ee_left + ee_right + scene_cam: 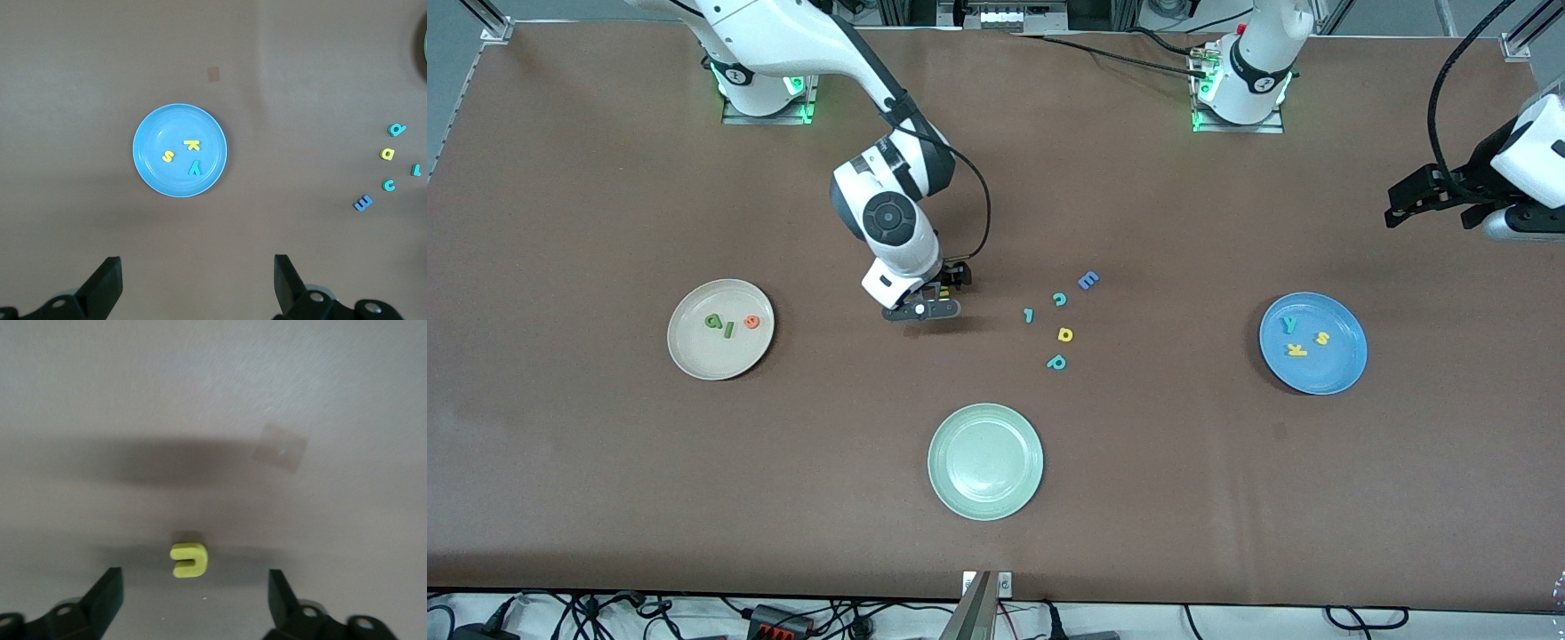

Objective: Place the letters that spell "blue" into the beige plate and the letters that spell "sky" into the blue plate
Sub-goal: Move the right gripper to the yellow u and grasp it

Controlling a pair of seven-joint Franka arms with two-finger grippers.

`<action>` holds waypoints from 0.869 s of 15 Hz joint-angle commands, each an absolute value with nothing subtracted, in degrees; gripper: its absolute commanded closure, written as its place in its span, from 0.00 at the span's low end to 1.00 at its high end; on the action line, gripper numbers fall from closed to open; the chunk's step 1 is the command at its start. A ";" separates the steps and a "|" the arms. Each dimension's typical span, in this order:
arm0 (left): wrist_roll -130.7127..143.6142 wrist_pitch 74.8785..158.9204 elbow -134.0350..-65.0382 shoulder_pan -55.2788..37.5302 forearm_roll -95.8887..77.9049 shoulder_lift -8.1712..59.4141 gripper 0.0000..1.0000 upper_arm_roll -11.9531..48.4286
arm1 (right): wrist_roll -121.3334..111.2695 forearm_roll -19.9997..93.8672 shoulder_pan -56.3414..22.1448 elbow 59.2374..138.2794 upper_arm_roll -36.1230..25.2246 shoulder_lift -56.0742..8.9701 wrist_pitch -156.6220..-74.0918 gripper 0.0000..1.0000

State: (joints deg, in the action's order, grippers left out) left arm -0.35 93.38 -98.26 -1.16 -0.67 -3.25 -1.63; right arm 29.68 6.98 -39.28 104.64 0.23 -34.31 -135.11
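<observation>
The yellow "u" (189, 561) lies flat on the brown table just ahead of my right gripper (195, 587). That gripper is open, low over the table's middle (941, 293), with one finger to each side of the letter. The beige plate (694, 351) holds the green "b" (713, 321), dark green "l" (729, 330) and orange "e" (752, 322). The blue plate (1343, 364) holds the teal "y" (1288, 324), yellow "k" (1296, 349) and yellow "s" (1322, 338). My left gripper (1427, 213) waits open and empty, high over the left arm's end of the table.
Loose letters lie between the right gripper and the blue plate: a blue "E" (1088, 281), teal "c" (1059, 300), a small teal bar letter (1029, 315), yellow "d" (1065, 334) and teal "p" (1056, 362). A pale green plate (985, 460) sits nearer the front camera.
</observation>
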 commanded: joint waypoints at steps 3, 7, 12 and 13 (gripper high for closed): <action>-0.35 92.20 -96.94 -0.88 0.44 -2.46 0.00 -0.88 | 31.03 7.47 -40.96 104.24 -0.35 -35.07 -135.35 0.27; -0.44 92.11 -97.38 -0.70 0.18 -2.11 0.00 -0.97 | 30.94 7.03 -40.87 104.06 -0.35 -35.94 -135.44 0.44; -0.44 92.11 -97.47 -0.26 -0.26 -1.76 0.00 -0.97 | 30.85 6.24 -40.87 102.31 -0.44 -37.44 -136.14 0.46; -0.27 92.11 -97.38 -0.26 -0.26 -1.76 0.00 -0.97 | 30.85 6.24 -40.87 101.96 -0.44 -37.88 -136.14 0.46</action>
